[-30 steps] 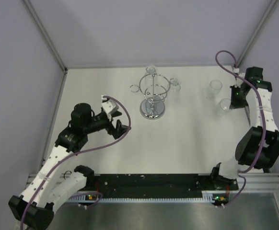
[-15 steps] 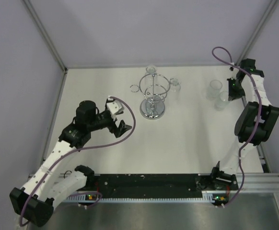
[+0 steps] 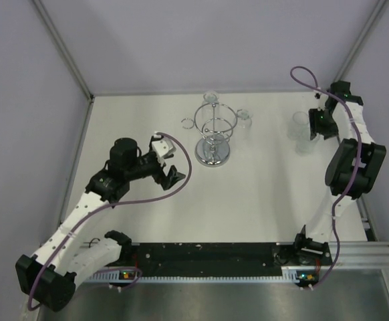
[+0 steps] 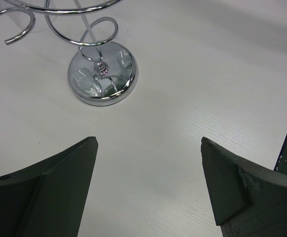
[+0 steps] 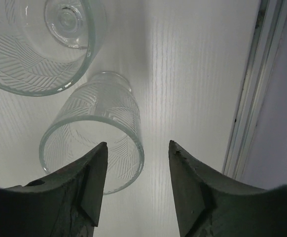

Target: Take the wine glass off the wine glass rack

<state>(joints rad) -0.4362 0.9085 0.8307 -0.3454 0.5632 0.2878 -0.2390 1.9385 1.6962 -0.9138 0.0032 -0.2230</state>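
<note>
The chrome wine glass rack (image 3: 212,137) stands mid-table, and its mirrored base (image 4: 102,79) shows in the left wrist view. Small clear wine glasses hang on it at the back (image 3: 211,97) and on the right (image 3: 245,119). My left gripper (image 3: 170,166) (image 4: 149,140) is open and empty, a short way left of and nearer than the base. At the far right, two patterned glasses stand on the table (image 5: 91,131) (image 5: 40,44). My right gripper (image 3: 311,130) (image 5: 138,143) is open just above the nearer one, whose rim runs behind the left finger (image 5: 91,182).
The metal frame rail (image 5: 252,89) runs along the table's right edge, close to the right gripper. Grey walls enclose the back and both sides. A black rail (image 3: 214,257) with the arm bases spans the near edge.
My right gripper has opened and let go of the glass, which now stands beside the other one. The right arm has swung toward the back. The left gripper has barely moved.
</note>
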